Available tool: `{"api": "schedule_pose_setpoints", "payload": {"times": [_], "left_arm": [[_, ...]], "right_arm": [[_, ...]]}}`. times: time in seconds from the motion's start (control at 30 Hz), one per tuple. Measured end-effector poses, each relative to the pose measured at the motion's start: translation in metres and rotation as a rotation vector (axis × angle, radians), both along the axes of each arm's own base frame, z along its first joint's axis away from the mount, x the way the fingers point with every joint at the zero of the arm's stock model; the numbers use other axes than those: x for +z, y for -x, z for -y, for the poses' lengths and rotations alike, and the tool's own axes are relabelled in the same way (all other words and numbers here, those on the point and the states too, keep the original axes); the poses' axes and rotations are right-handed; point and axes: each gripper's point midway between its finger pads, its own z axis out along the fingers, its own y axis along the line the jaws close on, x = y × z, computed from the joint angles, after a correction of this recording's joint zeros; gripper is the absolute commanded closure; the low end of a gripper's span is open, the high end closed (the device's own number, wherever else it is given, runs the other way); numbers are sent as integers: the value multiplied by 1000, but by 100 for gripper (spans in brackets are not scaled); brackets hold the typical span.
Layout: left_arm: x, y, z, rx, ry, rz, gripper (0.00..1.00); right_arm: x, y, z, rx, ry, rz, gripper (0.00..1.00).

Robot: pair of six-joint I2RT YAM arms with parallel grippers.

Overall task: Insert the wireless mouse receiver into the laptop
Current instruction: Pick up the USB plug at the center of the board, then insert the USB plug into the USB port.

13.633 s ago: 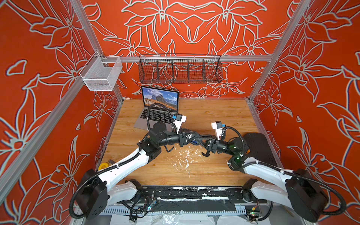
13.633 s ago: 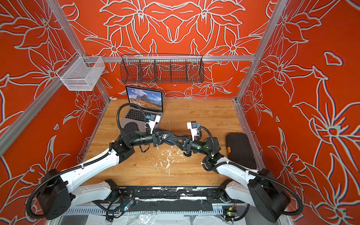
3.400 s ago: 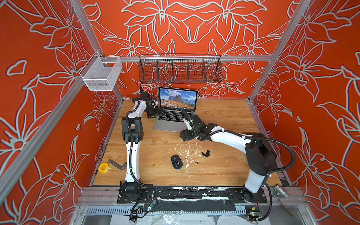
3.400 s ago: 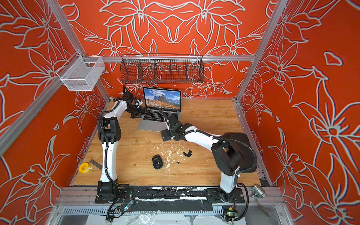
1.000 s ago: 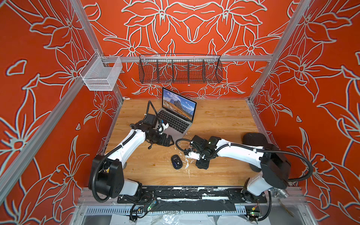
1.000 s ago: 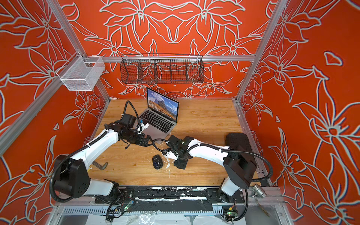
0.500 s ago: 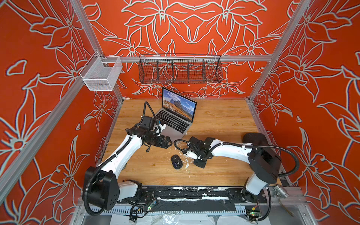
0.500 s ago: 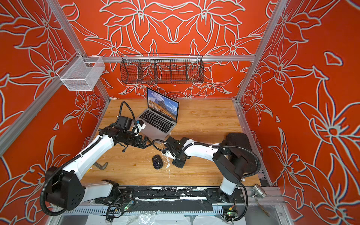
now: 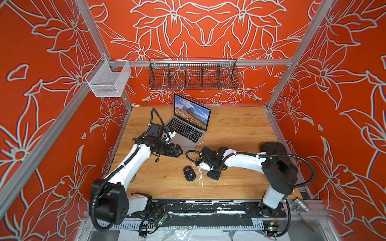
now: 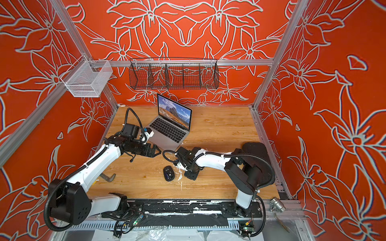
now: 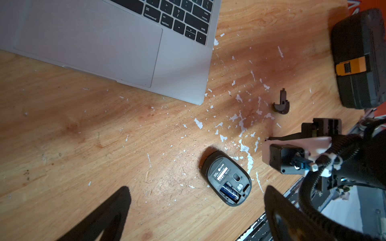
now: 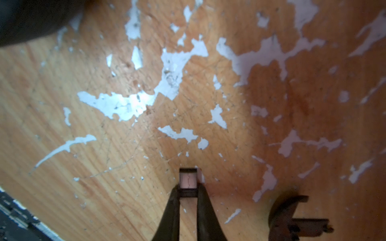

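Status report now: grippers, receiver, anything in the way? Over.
Left gripper open, empty. Right gripper shut on wireless mouse receiver, at table. Upturned mouse close beside; laptop apart.

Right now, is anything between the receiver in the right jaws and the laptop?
Nothing visible does. Only paint-flecked tabletop lies between the receiver and the laptop. The mouse lies off to one side; the left jaws hover open by the laptop's front edge.

We see the laptop filling the upper left of the frame. Its corner lies near white flecks on the wooden table. Lower centre, the mouse lies belly-up with its battery showing. A curved black piece lies apart, right of centre. At the upper right is what looks like a black case with an orange latch. The left gripper spreads wide along the bottom edge.
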Motion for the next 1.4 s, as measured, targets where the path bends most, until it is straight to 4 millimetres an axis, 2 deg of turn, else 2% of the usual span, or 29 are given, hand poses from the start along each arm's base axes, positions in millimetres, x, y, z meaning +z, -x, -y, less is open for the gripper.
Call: {"api": "schedule_pose_setpoints", "payload": {"times": [0.1,0.23,0.47,0.57,0.7,0.9,1.03,1.1,1.23,1.4], "left_arm": [[-4,-16,-16,67,11,-41,1],[-12,-57,-42,155,-9,-88,1],[-33,-136,-92,252,-84,-137,1],[-46,-159,-112,273,-121,-156,2],[-58,-177,-132,277,-173,-177,2],[-61,-208,-137,250,-174,-177,2],[-71,-227,-134,228,-151,-200,3],[-79,-231,-130,208,-125,-223,4],[-90,-226,-120,178,-69,-272,5],[-84,-225,-113,156,-10,-278,5]], "right_arm": [[0,-1,0,-4,-2,2,91],[4,-13,-5,-43,-37,27,91],[6,-64,-14,-136,-76,90,92],[2,-83,-13,-165,-72,98,92],[3,-110,-13,-192,-82,121,92],[4,-144,-11,-226,-87,151,92],[5,-167,-14,-248,-96,170,91],[6,-175,-16,-255,-101,177,92],[6,-193,-18,-269,-99,189,92],[6,-211,-17,-278,-88,197,92]]}}
